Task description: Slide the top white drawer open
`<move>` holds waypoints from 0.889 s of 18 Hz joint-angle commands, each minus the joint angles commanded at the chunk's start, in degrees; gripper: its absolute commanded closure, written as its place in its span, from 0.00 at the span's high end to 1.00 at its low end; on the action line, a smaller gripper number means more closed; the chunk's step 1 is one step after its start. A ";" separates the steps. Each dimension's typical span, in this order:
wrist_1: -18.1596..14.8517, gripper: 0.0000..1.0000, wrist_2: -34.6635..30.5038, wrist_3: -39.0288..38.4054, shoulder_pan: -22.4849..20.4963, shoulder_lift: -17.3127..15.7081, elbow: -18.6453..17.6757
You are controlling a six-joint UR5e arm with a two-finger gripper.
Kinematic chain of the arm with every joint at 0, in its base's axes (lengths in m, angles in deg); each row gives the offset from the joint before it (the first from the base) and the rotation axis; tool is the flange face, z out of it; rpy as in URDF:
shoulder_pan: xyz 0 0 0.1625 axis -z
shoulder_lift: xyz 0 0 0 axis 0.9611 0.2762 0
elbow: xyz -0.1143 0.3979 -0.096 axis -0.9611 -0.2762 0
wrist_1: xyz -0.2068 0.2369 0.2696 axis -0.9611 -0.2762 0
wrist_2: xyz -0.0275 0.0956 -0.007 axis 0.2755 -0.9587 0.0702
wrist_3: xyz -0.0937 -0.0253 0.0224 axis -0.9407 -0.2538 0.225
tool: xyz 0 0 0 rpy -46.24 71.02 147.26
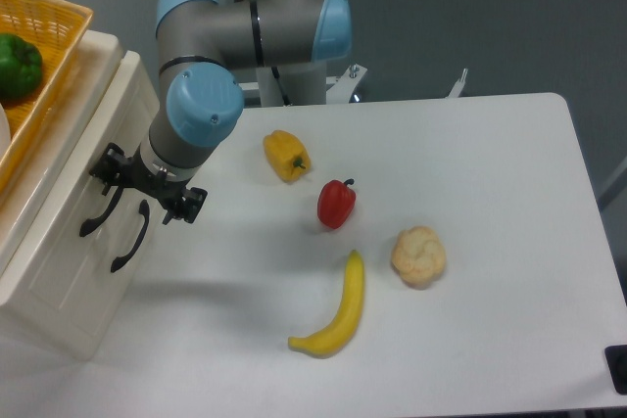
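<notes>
Seemingly hand (145,186) touches top white drawer (90,168).

No readable text, labels, brands or numbers anywhere (arm and cabinet unmarked).

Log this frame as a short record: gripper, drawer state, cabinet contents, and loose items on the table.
gripper: gripper at the cabinet front, by the top white drawer's handle; grasp not clear
top white drawer: top white drawer looks closed
lower drawer: lower drawer handle untouched
on cabinet: yellow wicker basket holding a green pepper
on table: yellow pepper, red pepper, banana, cauliflower
table: white table
</notes>
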 joint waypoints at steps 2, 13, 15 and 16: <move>0.09 1.00 -0.09 0.00 0.44 0.26 0.00; 0.53 1.00 -0.26 0.61 0.44 0.18 0.35; 0.44 1.00 -2.27 0.79 0.44 0.18 0.35; 0.44 1.00 -3.85 0.88 0.62 0.18 0.35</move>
